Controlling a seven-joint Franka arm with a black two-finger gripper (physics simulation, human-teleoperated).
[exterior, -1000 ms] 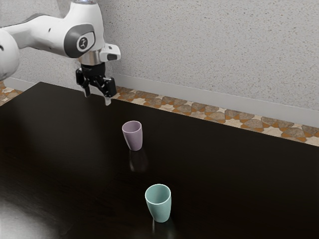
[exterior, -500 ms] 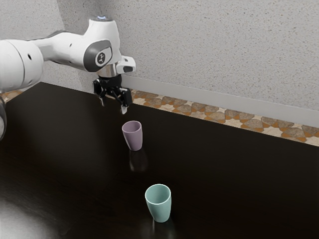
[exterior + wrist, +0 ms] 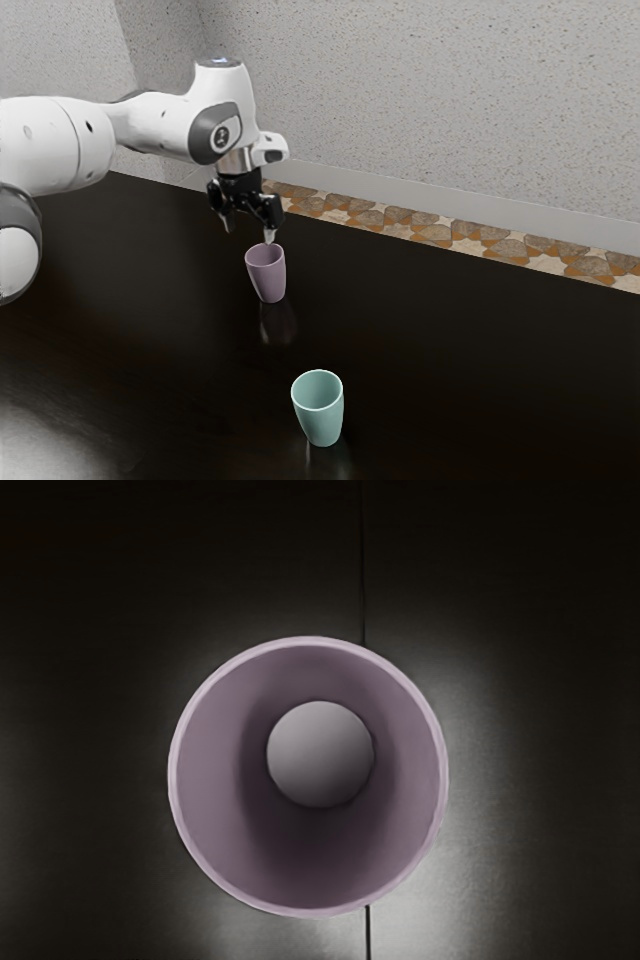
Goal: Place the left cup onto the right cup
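A mauve cup (image 3: 266, 272) stands upright on the dark table (image 3: 480, 340). Nearer the front, a teal cup (image 3: 318, 407) also stands upright, apart from it. My black gripper (image 3: 249, 231) hangs open just above the mauve cup's rim, slightly toward the exterior view's left of its centre, touching nothing. From the hand's camera I look straight down into the mauve cup (image 3: 307, 776), seeing its round rim and pale bottom.
The table's far edge meets a patterned tiled floor strip (image 3: 440, 228) and a speckled grey wall (image 3: 450, 90). A thin seam (image 3: 361, 560) runs across the tabletop under the cup. The white arm (image 3: 110, 130) reaches in from the exterior view's left.
My hand has travelled toward the exterior view's right and downward, from the table's back left corner to just above the mauve cup. Both cups stayed put.
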